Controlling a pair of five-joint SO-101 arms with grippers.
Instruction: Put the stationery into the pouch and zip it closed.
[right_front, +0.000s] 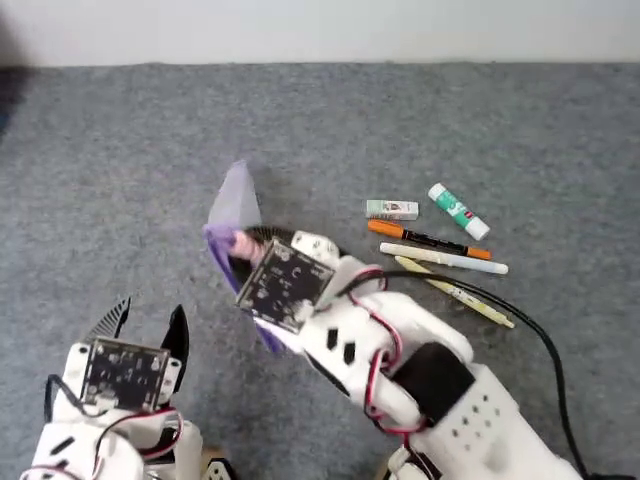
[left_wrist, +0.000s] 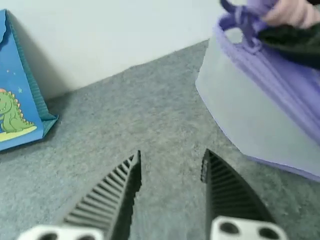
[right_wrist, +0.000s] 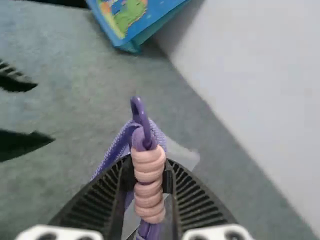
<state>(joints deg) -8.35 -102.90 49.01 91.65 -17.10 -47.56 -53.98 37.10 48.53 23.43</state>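
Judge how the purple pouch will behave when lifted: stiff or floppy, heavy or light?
Probably floppy: the pouch bends along its purple edge where the right tool pinches it at the pink pull. Likely light, since that small pinch keeps one end raised. It may swing or sag when carried.

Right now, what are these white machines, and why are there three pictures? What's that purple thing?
These are two small robot arms working at a grey table. One picture looks down from above. The other two come from little cameras on each arm's wrist.

The right gripper is pinching a purple pouch by its pink zip pull. The left gripper is open and holds nothing.

Next to the pouch lie a glue stick, an orange marker, a white pen, a yellow pen and a small white block, maybe an eraser. These are meant to go into the pouch.

The blue thing with a green dinosaur stands by the wall.
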